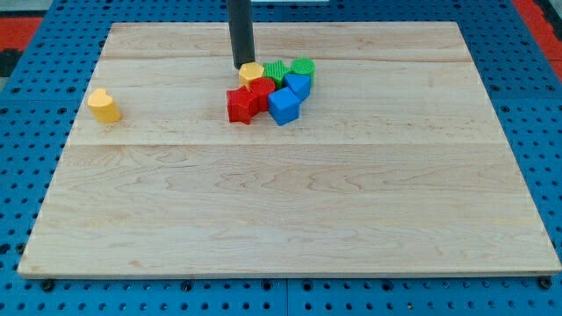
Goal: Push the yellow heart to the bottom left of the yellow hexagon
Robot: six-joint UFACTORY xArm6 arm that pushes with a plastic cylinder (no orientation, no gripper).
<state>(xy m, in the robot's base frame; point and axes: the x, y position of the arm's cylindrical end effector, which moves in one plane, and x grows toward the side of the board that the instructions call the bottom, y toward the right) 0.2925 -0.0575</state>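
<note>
The yellow heart [104, 104] lies alone near the left edge of the wooden board [290, 202]. The yellow hexagon [251, 73] sits at the upper left of a tight cluster of blocks at the view's top centre. My tip [241, 66] comes down from the view's top and touches the hexagon's upper left side. The tip is far to the right of the heart.
The cluster holds two red blocks [241, 104] [262, 89], two blue blocks [284, 105] [299, 85] and two green blocks [277, 71] [303, 68], packed to the right of and below the hexagon. A blue pegboard [35, 202] surrounds the board.
</note>
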